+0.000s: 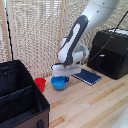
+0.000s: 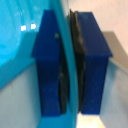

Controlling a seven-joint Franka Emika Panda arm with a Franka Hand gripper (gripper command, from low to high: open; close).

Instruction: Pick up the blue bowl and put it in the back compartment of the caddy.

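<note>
The gripper (image 2: 70,65) is closed on the rim of the blue bowl (image 1: 60,83); in the wrist view the thin blue wall runs between the two dark blue fingers (image 2: 92,60), one inside and one outside. The bowl sits on the wooden table (image 1: 95,105), just beside the red cup (image 1: 40,83). The caddy (image 1: 20,97) lies beyond that cup (toward the exterior view's left), and its back compartment (image 1: 12,77) is the section closer to the cup, so I judge the carry goes that way after a lift.
</note>
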